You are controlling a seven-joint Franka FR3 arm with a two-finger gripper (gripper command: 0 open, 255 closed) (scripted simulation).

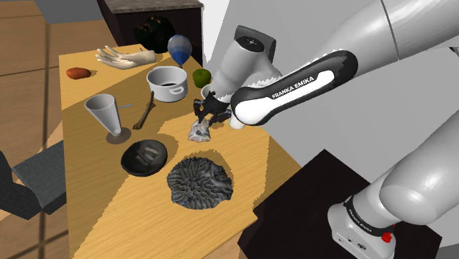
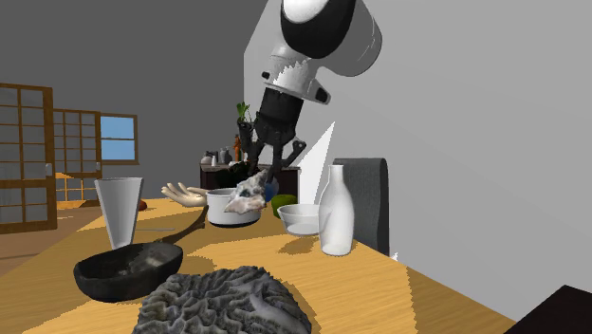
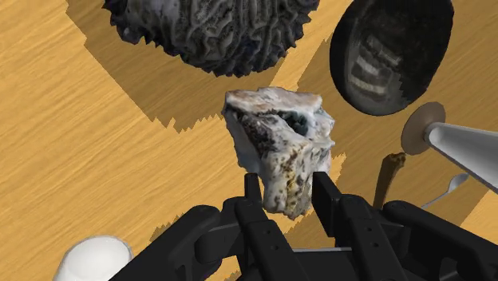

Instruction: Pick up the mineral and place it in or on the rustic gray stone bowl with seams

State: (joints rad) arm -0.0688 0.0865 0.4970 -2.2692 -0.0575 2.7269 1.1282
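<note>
Carrying step: holding mineral [image 3: 279, 152] clamped in gripper [image 3: 287, 185], raised over table [image 1: 95, 213], at 12 o'clock of gray bowl [image 1: 200, 182] in shoulder view. Next calls for shifting toward 6 o'clock, centring over it, lowering, then letting go.

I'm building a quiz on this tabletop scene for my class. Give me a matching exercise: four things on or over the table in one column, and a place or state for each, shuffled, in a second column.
Things
1. mineral
2. white pot
3. grey cone-shaped goblet
4. dark shallow bowl

Places or states
A. upright on a round foot
B. beside the green fruit
C. clasped in the gripper
D. between the goblet and the ridged grey lump

Pairs: 1-C, 2-B, 3-A, 4-D
</note>
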